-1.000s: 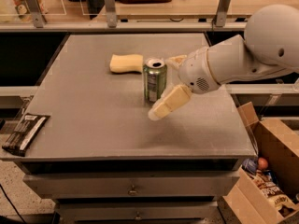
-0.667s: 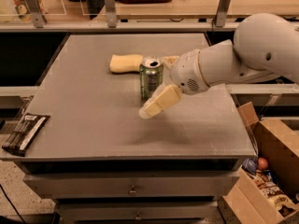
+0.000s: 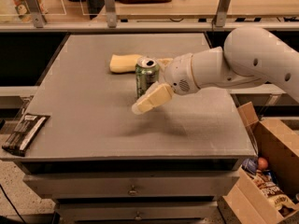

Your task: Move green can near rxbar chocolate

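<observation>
The green can (image 3: 146, 76), with a silver top, stands upright near the middle of the grey table (image 3: 84, 101). My gripper (image 3: 145, 87) comes in from the right and is open at the can. One cream finger (image 3: 152, 99) crosses in front of the can's lower part, and the other shows behind it. The can rests on the table and is not held. The rxbar chocolate (image 3: 23, 133), a flat black wrapper with white stripes, lies at the table's front left corner, far to the left of the can.
A yellow sponge (image 3: 124, 63) lies just behind and left of the can. An open cardboard box (image 3: 273, 171) with packets stands on the floor at the right. A rail with posts (image 3: 110, 6) runs behind the table. Drawers (image 3: 133, 190) sit under the tabletop.
The gripper and the green can have moved together a little to the left. The sponge and the rxbar chocolate have not moved.
</observation>
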You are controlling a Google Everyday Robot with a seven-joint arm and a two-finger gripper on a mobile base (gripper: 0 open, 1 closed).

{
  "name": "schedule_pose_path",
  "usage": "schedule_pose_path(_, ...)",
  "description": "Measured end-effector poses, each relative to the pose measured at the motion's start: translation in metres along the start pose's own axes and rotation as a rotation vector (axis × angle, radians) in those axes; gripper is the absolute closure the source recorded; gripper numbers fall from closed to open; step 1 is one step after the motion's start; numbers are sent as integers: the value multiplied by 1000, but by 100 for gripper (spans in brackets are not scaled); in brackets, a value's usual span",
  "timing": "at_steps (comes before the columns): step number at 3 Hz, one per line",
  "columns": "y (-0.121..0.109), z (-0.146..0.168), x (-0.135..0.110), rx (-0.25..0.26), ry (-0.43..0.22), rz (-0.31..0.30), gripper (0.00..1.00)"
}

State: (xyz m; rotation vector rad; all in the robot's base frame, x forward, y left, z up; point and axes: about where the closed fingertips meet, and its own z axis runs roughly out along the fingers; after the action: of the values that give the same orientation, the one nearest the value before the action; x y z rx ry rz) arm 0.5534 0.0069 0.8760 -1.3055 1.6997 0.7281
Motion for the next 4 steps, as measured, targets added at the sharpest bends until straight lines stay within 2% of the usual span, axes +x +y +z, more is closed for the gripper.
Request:
schedule_pose_path(1, -8, 9, 4, 15, -82, 38, 0)
schedule_pose_path(2, -12, 15, -1, 57, -174, 19, 18)
schedule_pose_path(3, -13, 15, -12, 100, -251, -36, 40)
schedule_pose_path(4, -11, 16, -26, 112, -312, -71, 64)
